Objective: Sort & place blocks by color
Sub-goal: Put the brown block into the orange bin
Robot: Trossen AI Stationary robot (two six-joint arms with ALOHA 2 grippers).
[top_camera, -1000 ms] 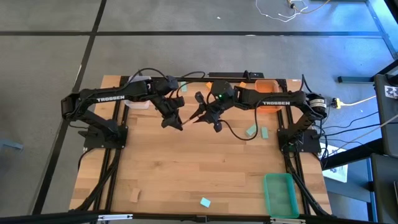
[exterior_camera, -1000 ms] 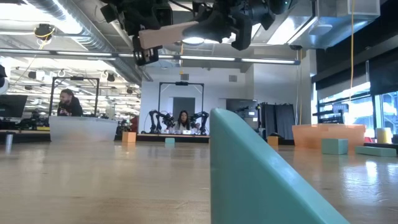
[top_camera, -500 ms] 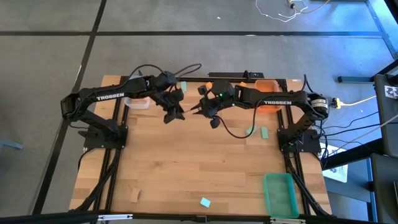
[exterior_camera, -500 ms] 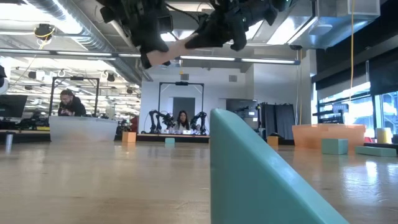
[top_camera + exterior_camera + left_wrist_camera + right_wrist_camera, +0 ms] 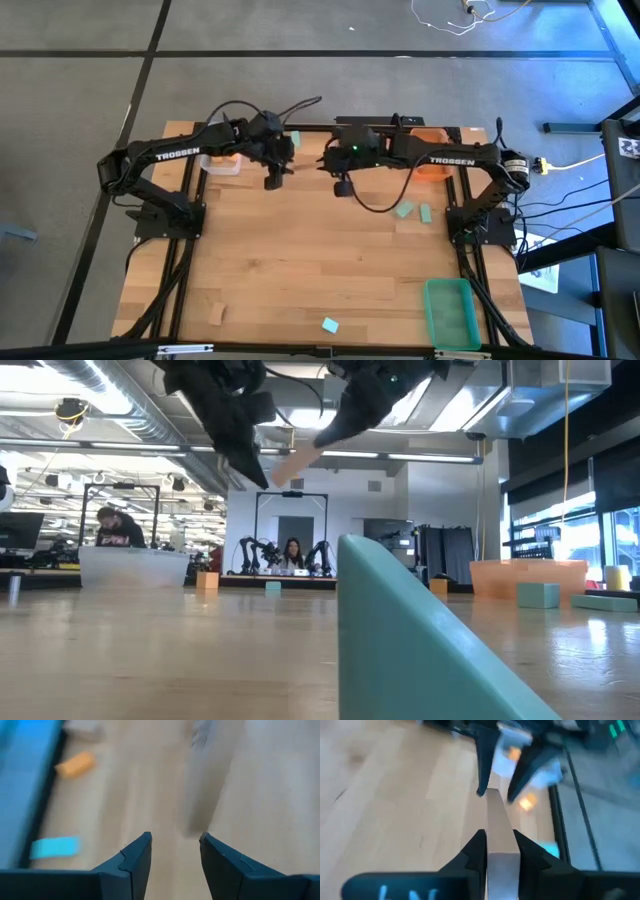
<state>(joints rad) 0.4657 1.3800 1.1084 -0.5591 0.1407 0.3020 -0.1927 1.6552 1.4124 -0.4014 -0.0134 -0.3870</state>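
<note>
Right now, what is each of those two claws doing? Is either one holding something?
Left gripper: open, holding nothing, raised over the far part of the table.
Right gripper: shut on a pale wooden bar, held in the air.

"TROSSEN" on both arms [image 5: 178, 153].

Arms: two, left arm [image 5: 165, 155] and right arm [image 5: 450, 158]. Bins: three, a clear bin [image 5: 222, 165], an orange bin [image 5: 428, 134] and a green bin [image 5: 449, 312]. Teal blocks [image 5: 404, 210]: four from above. Pale wood: two, a flat wood block [image 5: 216, 312] on the worktop [image 5: 300, 260] and a pale wood bar [image 5: 496, 827] in the right pincer [image 5: 500, 837]. Orange blocks [image 5: 207, 580]: two seen low. People [image 5: 294, 550] behind: two.
</note>
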